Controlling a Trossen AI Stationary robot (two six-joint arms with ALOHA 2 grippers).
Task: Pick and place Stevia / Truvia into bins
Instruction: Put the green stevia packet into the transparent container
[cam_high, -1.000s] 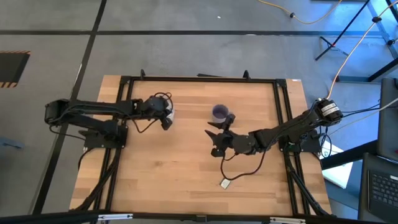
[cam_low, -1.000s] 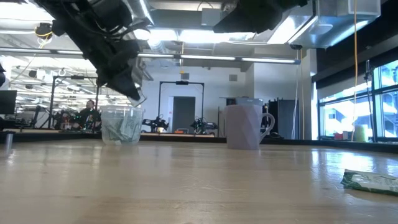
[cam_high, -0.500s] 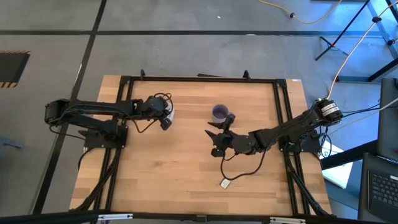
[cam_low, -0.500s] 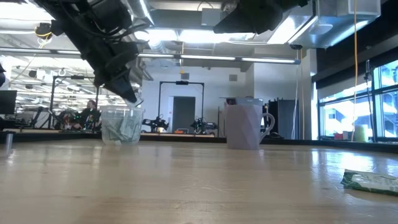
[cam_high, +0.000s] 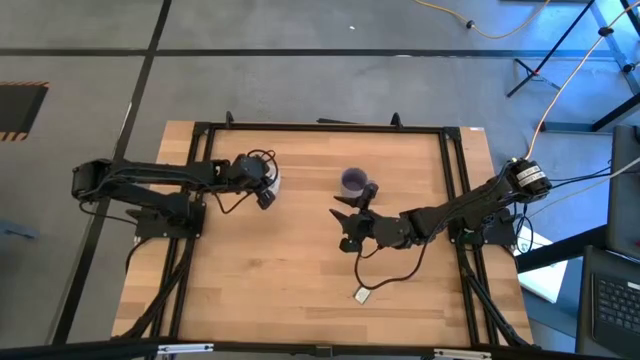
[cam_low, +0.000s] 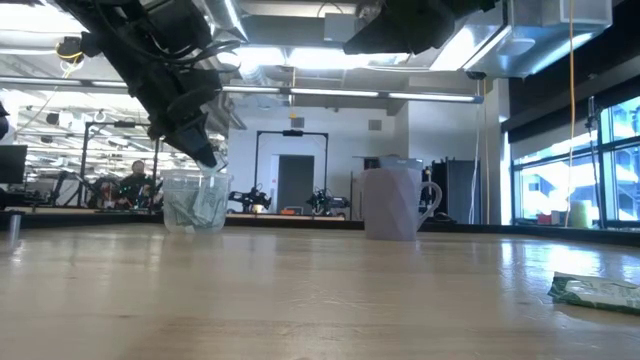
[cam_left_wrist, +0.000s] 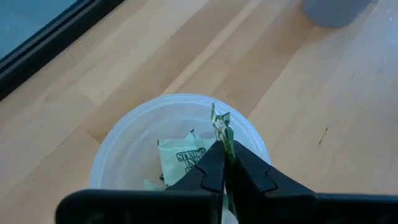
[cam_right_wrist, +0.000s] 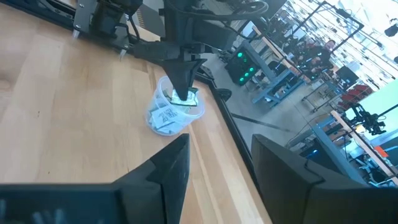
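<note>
A clear plastic cup (cam_high: 273, 184) (cam_low: 195, 200) stands at the table's far left with several green-and-white Stevia packets (cam_left_wrist: 180, 158) in it. My left gripper (cam_left_wrist: 224, 158) (cam_low: 210, 160) hangs over the cup's mouth, shut on one more packet (cam_left_wrist: 221, 124). A purple-grey mug (cam_high: 353, 182) (cam_low: 395, 202) stands upright near the far middle. My right gripper (cam_high: 345, 225) (cam_right_wrist: 217, 174) hovers open just in front of the mug, with nothing between its fingers. One packet (cam_high: 363, 295) (cam_low: 598, 291) lies flat near the table's front. My left gripper pinches a crumpled green-and-white packet between its two fingers. The packet's free end (cam_left_wrist: 220, 119) sticks out past the fingertips. The fingers slant down from the table's left side, over the cup's rim (cam_right_wrist: 186, 99). Whether the packet touches those in the cup, I cannot tell.
A black frame (cam_high: 320, 128) runs along the table's edges. A black cable (cam_high: 385, 272) from the right arm loops over the wood beside the lone packet. Bare wood lies between the cup and the near edge.
</note>
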